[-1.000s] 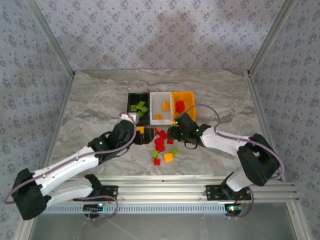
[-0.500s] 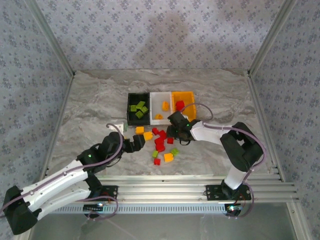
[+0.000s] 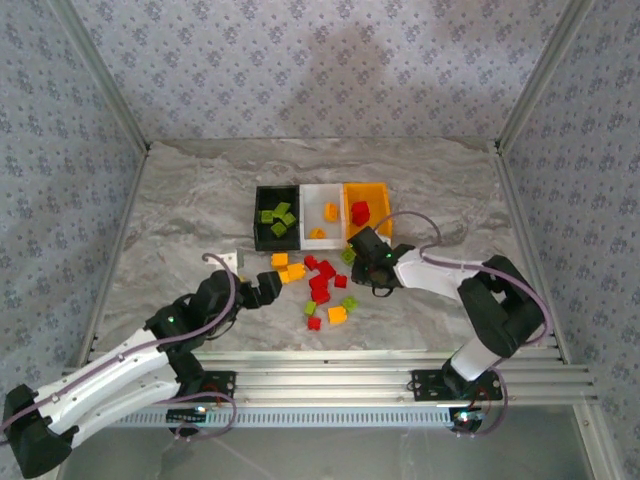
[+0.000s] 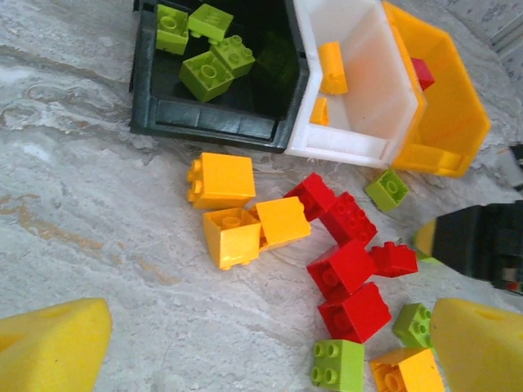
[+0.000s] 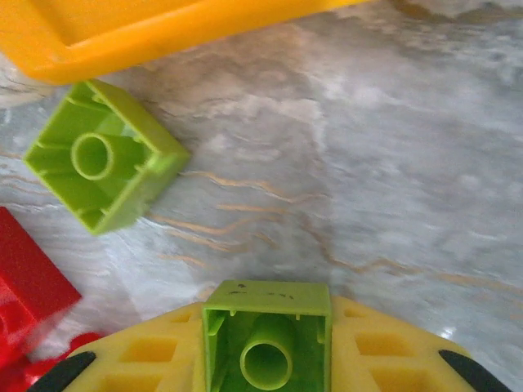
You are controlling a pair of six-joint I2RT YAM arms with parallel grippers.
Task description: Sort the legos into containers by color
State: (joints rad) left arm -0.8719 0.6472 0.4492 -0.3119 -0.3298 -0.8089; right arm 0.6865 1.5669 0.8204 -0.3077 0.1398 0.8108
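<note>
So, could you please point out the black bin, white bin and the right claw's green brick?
black bin [image 4: 214, 131], left wrist view, near wall
white bin [image 4: 337, 144], left wrist view, near wall
green brick [image 5: 266, 336], right wrist view, hollow underside

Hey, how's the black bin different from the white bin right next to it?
The black bin holds lime green legos; the white bin holds two yellow-orange legos. The black bin sits at the left end of the row, while the white bin is in the middle, against the orange bin. Both are open-top rectangular bins of like size, standing side by side.
</note>
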